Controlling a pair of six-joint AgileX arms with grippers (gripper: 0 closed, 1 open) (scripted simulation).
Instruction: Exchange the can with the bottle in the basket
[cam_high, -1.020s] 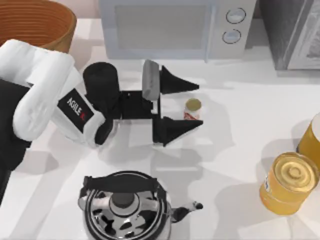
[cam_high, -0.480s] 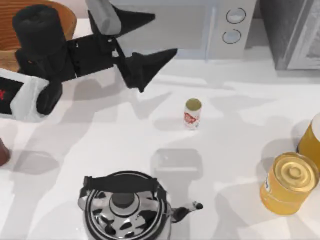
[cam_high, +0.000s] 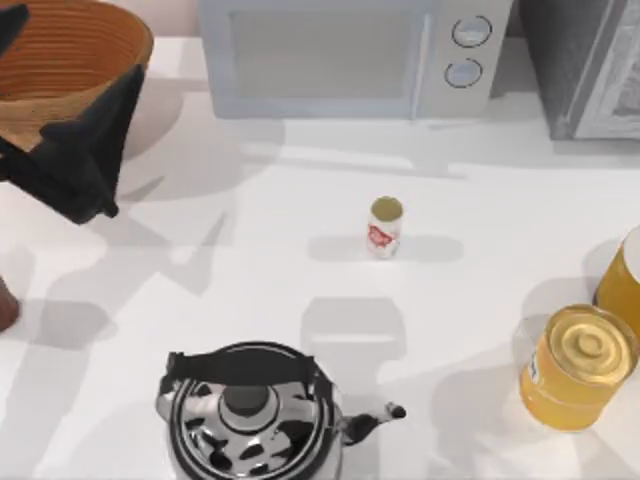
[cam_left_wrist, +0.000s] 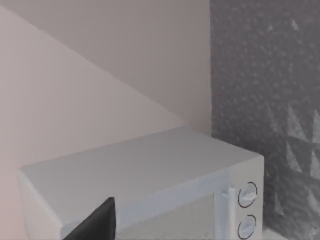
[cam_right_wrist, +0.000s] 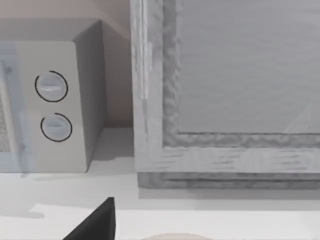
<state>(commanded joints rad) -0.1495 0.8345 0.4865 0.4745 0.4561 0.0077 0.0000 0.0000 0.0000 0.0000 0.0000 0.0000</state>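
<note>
Hovering at the top view's far left, the left tool (cam_high: 60, 150) sits by the basket (cam_high: 120, 50), one dark finger (cam_high: 85, 160) showing; how wide it's spread, I cannot tell, and nothing hangs from what shows. The can (cam_high: 384, 227) stands upright mid-surface (cam_high: 480, 200), well apart, microwave (cam_high: 340, 55) behind, kettle (cam_high: 250, 415) in front.

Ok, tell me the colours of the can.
The can is white with red markings and a pale gold top, clearest in the top view.
</note>
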